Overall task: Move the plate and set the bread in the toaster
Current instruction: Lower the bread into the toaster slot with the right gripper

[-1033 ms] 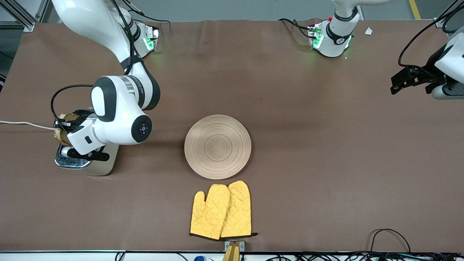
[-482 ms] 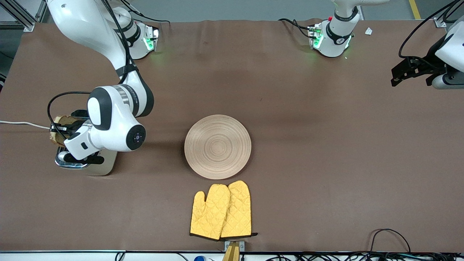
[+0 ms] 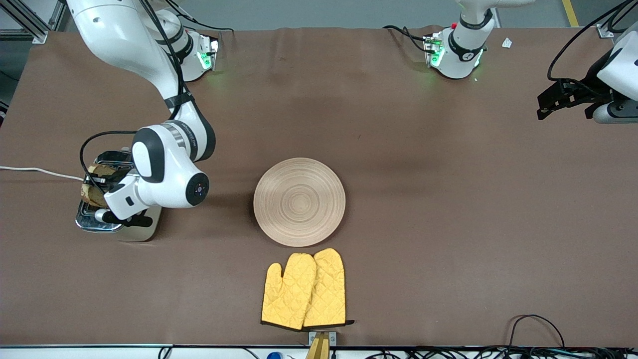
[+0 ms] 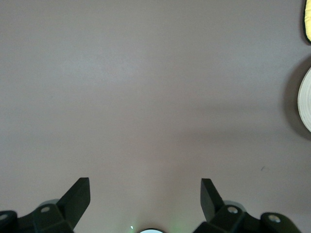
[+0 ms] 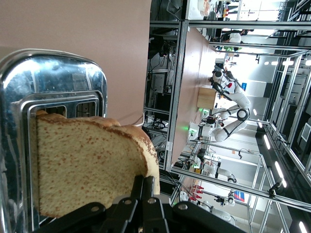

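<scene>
Bread (image 5: pixel 87 162), a light, soft, crumbly slice, is pinched at one crust edge by the clenched right gripper (image 5: pixel 143 187) over the toaster (image 3: pixel 117 219) at middle left of the front view, apparently entering a slot. Left gripper (image 4: pixel 145 194) waits released at upper right. Plate (image 3: pixel 299 202) lies at centre.

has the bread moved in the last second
Yes. The bread, gripped by the right gripper, shifted downward, now sitting more squarely over the toaster.

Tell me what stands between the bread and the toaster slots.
Nothing visible. The right gripper, shut on the bread, holds it over the toaster; the bread's lower edge is entering one slot.
</scene>
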Controlling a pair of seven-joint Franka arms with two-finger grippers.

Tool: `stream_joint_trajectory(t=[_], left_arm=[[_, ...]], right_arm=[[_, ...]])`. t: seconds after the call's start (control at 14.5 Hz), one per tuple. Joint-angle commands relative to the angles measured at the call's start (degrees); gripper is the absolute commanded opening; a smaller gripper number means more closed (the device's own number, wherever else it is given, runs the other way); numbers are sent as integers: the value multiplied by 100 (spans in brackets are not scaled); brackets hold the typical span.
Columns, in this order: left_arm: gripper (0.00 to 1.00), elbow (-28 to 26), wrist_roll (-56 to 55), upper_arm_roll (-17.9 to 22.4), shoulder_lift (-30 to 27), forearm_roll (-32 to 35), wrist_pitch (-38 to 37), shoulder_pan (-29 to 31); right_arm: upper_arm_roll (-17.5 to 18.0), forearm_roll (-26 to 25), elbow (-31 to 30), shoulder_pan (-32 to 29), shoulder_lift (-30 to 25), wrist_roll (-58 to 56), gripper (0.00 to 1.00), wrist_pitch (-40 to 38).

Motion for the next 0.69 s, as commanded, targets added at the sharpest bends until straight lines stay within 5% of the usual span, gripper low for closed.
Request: stream_joint_trajectory(t=[0.0,0.21,0.48,0.62], left_arm=[[100,-111,33,-11,-109,27,81,26],[100,-111,42,-11,-100,27,81,26],[100,-111,51,-11,-83,27,81,26],[100,-111,59,-11,-83,27,81,26]], right_arm=[[68,-129,-91,-142,-39,105,0,86],[68,-120,-91,-133,102,412,2,156],[68,-15,-48,-115,128,457,68,130],[85,3,-12,-98,128,457,85,139]])
